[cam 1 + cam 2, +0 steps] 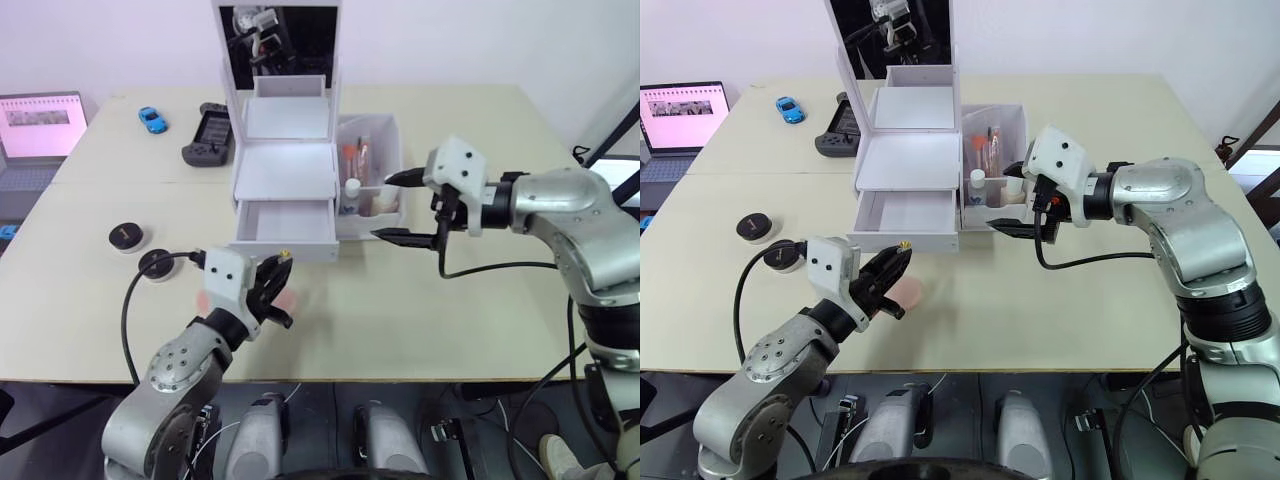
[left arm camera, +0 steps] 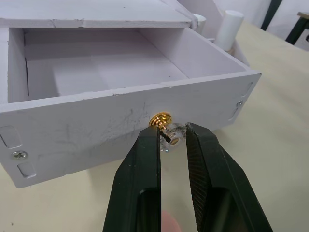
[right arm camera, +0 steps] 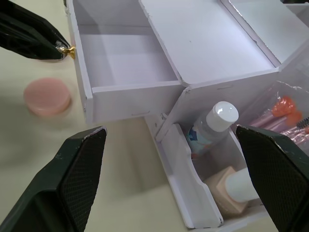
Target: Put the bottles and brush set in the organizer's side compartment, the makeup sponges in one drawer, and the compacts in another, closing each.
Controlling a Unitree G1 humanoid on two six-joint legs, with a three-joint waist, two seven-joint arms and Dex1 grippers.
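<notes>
Makeup sponges [image 1: 908, 291], two pink pads, lie on the worktop [image 1: 400, 310] at the near edge, just beside and partly under the left end effector [image 1: 276, 284]. That end effector's fingers are pinched on the small gold knob [image 2: 161, 119] of the lower drawer [image 1: 284, 222], which stands pulled out and empty. One sponge sits directly near-side of the drawer opening; the left arm is judged far nearer to it. Two compacts [image 1: 127, 236] rest well left. Farther right, the right end effector [image 1: 404, 205] hovers spread wide beside the side compartment [image 1: 385, 160], which holds the bottles [image 3: 212, 128] and brush set [image 1: 987, 150].
</notes>
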